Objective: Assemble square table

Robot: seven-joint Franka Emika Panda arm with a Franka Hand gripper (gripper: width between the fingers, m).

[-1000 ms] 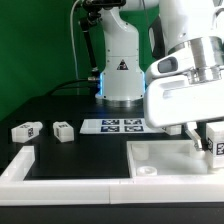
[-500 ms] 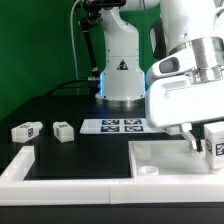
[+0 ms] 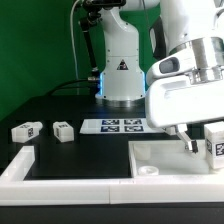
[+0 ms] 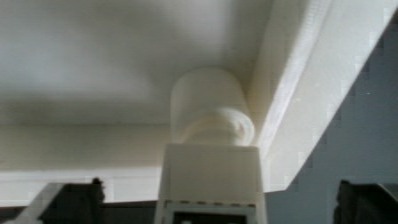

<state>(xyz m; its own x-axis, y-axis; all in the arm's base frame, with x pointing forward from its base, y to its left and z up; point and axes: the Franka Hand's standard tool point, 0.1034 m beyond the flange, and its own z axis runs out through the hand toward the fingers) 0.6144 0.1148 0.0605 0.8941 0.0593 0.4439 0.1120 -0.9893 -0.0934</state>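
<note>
The tabletop point(image 3: 165, 158) lies flat on the black table point(image 3: 85, 150), toward the exterior view's right and close to the front edge. None of the corners that show has a leg standing free in it, so the assembly looks to be at its start, with the first leg only now being fitted.

That leg point(image 3: 215, 146) stands upright over the corner of the slab at the exterior view's far right. In the wrist view its rounded end points into that corner, where two raised edges meet. Whether it is already seated in the socket or just above it, I cannot tell.

The gripper point(image 3: 209, 145) straddles this leg. In the wrist view the dark fingers point(image 4: 79, 200) stand either side of it, with a strip of background between each finger and the leg. The fingertips themselves are cut off at the frame edge, but the gripper is open, so the leg is not clamped, only bracketed.

Two more legs lie loose on the table toward the exterior view's left, one point(image 3: 25, 130) near the far left and another point(image 3: 63, 129) just beside it. A fourth is partly hidden by the gripper, at the right end of the marker board. The marker board point(image 3: 120, 125) lies behind the slab, and a white rail point(image 3: 18, 166) runs along the near left.
</note>
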